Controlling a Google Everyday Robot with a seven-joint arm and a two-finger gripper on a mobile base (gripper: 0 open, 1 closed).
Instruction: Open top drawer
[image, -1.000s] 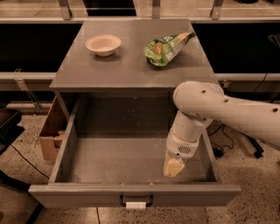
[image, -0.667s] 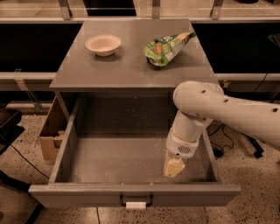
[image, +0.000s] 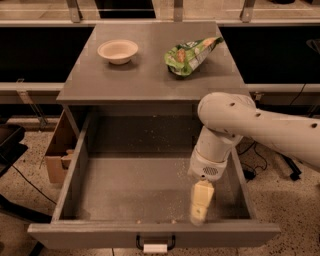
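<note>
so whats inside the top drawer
The top drawer shows only a bare grey floor with specks, plus the gripper hanging near its front right. The arm covers part of the right side, so that patch cannot be seen.

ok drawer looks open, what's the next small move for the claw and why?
Probably keep the claw inside the top drawer and partly close its fingers. The drawer stands pulled far out, grey inside exposed; the claw hangs inside it near the front right, off the handle. A little seems left to pull.
</note>
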